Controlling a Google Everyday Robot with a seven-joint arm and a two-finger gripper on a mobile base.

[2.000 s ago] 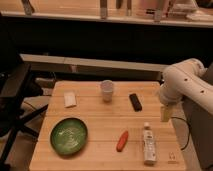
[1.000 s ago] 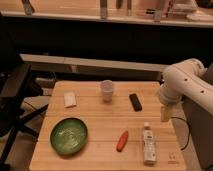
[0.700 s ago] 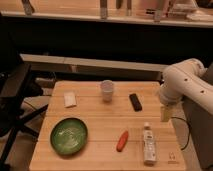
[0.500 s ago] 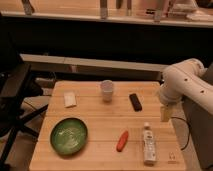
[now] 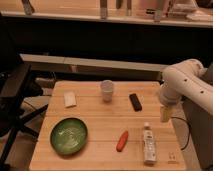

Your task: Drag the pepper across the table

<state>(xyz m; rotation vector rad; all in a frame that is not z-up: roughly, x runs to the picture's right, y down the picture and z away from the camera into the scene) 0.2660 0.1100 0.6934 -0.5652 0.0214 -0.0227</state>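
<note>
Gripper [image 5: 165, 113] hangs from the white arm [image 5: 187, 82] at the right of the frame, over the table's right edge. Its yellowish jaws point down, spread wide, with nothing between them. It is well apart from the pepper [image 5: 122, 141], which lies in the lower middle of the frame, just left of the white bottle [image 5: 148, 145] and right of the green plate [image 5: 69, 135].

By my reading the approach has not begun, and the pepper lies untouched. The next move calls for the gripper to swing left and toward the bottom of the frame, past the bottle without knocking it. It must then come down on or beside the pepper so it can be pushed along the wood.

The table [image 5: 97, 114] is a square of pale tan planks, smooth and flat, so it should let things slide. The arm is a thick, rounded white shell. The plate is round, glossy and shallow. The bottle lies on its side, slim and labelled, and would likely roll if bumped. The cup [image 5: 106, 91] stands upright, pale and tapered, in the upper middle. The black remote-like bar [image 5: 135, 101] is flat and matte. A small white pad [image 5: 70, 99] lies at the upper left. The pepper is orange-red, tapered and slightly curved, and may pivot under a push
</note>
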